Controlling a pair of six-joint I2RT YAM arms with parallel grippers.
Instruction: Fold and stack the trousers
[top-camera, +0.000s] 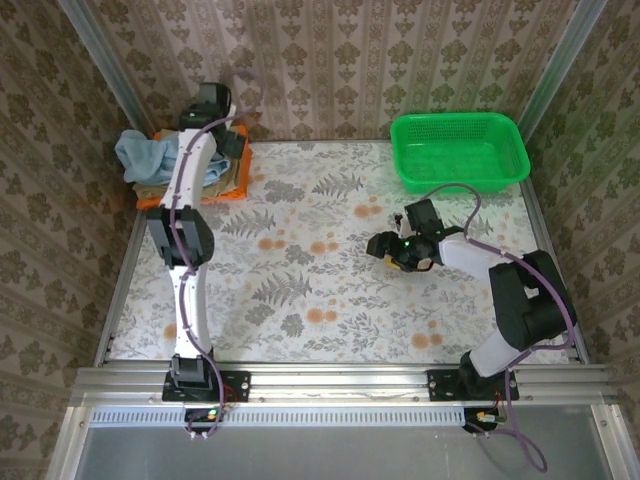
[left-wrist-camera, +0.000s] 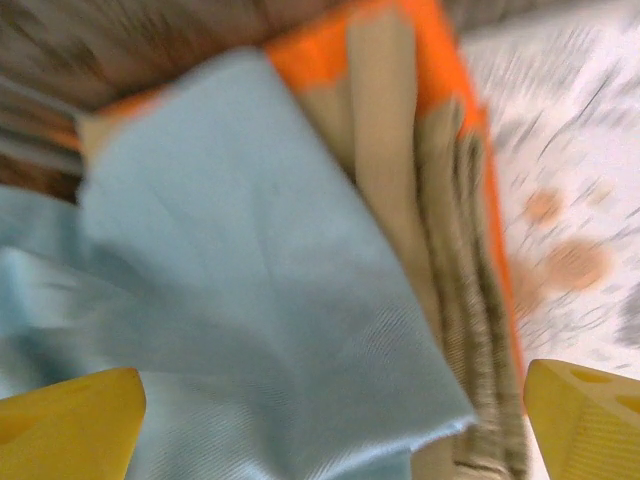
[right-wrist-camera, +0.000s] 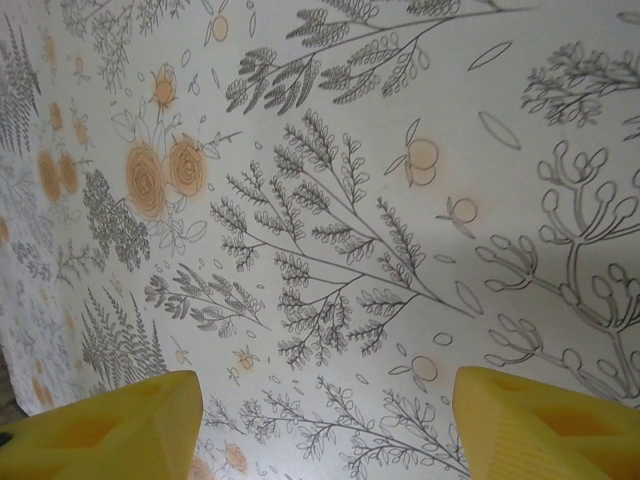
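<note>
The light sky-blue trousers (top-camera: 143, 152) lie bunched at the far left corner on a stack of tan folded cloth over an orange cloth (top-camera: 230, 193). In the left wrist view the blue trousers (left-wrist-camera: 240, 280) spread close below, partly covering the tan trousers (left-wrist-camera: 450, 240) and the orange cloth (left-wrist-camera: 440, 60). My left gripper (left-wrist-camera: 335, 425) hangs open just above the blue fabric, holding nothing; in the top view it is at the stack (top-camera: 228, 135). My right gripper (top-camera: 395, 250) hovers open over bare table right of centre, its yellow fingertips (right-wrist-camera: 540, 425) wide apart.
A green plastic basket (top-camera: 459, 150) stands at the far right. The floral tablecloth (top-camera: 300, 260) covers the table, with metal rails along its edges and patterned walls close behind the stack.
</note>
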